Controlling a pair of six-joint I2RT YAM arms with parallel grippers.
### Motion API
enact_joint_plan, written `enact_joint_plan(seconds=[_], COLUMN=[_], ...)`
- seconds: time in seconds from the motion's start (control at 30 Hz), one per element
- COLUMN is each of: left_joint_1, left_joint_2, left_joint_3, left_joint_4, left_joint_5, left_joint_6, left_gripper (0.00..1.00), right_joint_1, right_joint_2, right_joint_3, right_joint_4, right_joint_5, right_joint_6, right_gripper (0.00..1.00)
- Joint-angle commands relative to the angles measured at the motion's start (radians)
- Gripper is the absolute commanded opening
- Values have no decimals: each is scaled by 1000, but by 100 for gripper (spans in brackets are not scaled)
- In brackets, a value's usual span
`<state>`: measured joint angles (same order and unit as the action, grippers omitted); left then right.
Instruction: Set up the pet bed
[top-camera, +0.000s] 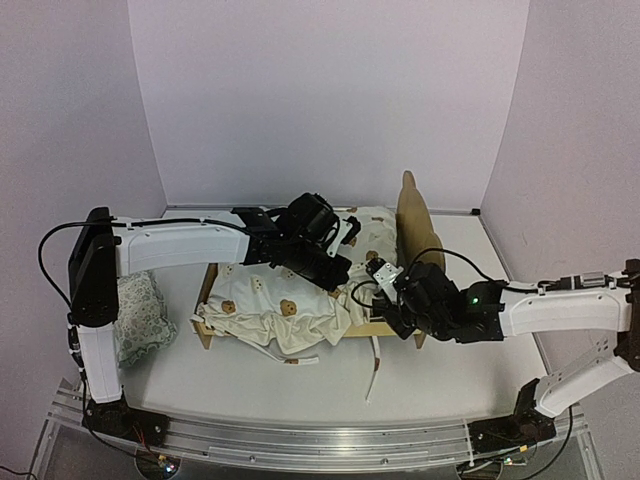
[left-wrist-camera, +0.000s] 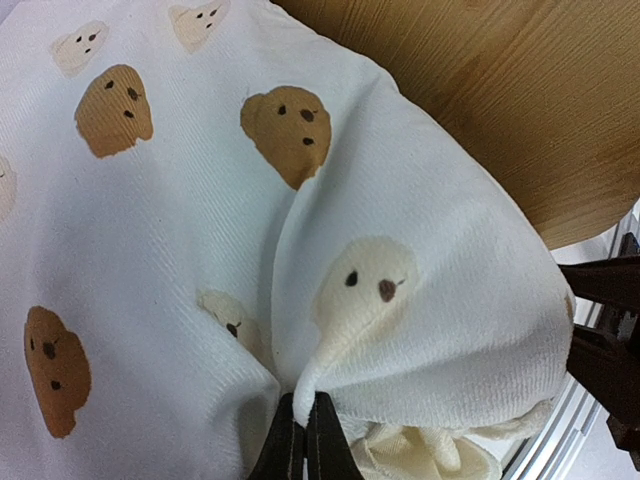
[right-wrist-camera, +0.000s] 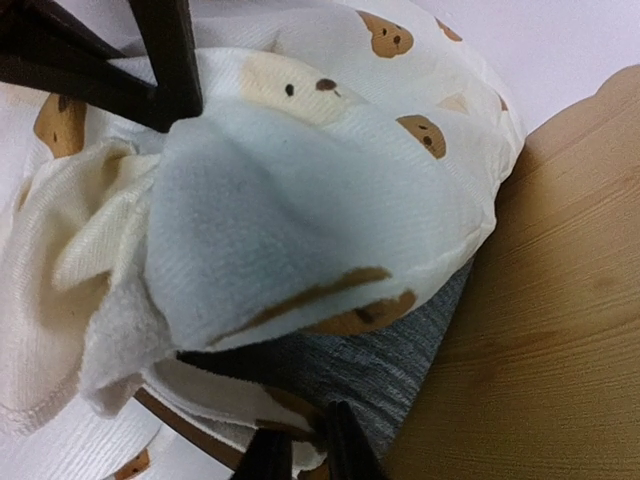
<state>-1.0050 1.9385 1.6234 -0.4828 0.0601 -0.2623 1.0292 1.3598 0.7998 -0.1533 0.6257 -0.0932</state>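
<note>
Top external view: the plywood pet bed (top-camera: 416, 225) is sitting at the bench (top-camera: 450, 385) centre beneath both jaws. The left jaws are pinching the ribbed bear-print cover (left-wrist-camera: 200, 210); the right jaws are hanging beside the grey base (right-wrist-camera: 400, 345), grip indeterminate.

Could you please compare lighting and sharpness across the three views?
Top external view: soft, even light, slightly grainy, faint shadows on the white table. Left wrist view: the cream bear-print fabric cover is sharp, weave visible. Right wrist view: that cover's near fold lies in grey shadow; the light plywood headboard looks slightly soft.
</note>
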Motion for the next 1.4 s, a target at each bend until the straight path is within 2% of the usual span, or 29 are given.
enact_joint_plan(seconds=[0.0, 0.07, 0.3, 0.43, 0.7, 0.83, 0.87, 1.0, 1.07, 1.27, 1.37], left_joint_1=[3, 3, 3, 3, 3, 3, 3, 3, 3, 3, 3], left_joint_2=[-9, -10, -6, -2, -3, -3, -3, 2, 5, 12, 15], left_joint_3=[36, 36, 38, 43, 45, 49, 50, 56, 61, 71, 75], left_joint_4=[-39, -39, -39, -37, -40, -48, -50, -54, -54, -54, -54], left_joint_5=[-1, -5, -8, -8, -19, -31, -32, -34, -33, -27, -25], left_joint_6=[-2, -2, 0, 1, 5, 5, 5, 5, 5, 3, 3], left_gripper=[0, 0, 0, 0, 0, 0, 0, 0, 0, 0, 0], right_joint_1=[-18, -21, -33, -50, -64, -64, -64, -64, -64, -64, -62], right_joint_2=[-37, -67, -173, -206, -152, -124, -120, -127, -146, -150, -114], right_joint_3=[-3, -1, 55, 87, 204, 274, 290, 326, 329, 297, 255], right_joint_4=[-24, -52, -219, -292, -495, -647, -682, -777, -787, -694, -630], right_joint_5=[-143, -218, -429, -495, -524, -401, -369, -352, -377, -577, -615], right_joint_6=[50, 76, 211, 280, 343, 351, 356, 378, 404, 448, 453], right_gripper=[4, 0, 0, 0, 0, 1, 7, 43, 54, 56, 57])
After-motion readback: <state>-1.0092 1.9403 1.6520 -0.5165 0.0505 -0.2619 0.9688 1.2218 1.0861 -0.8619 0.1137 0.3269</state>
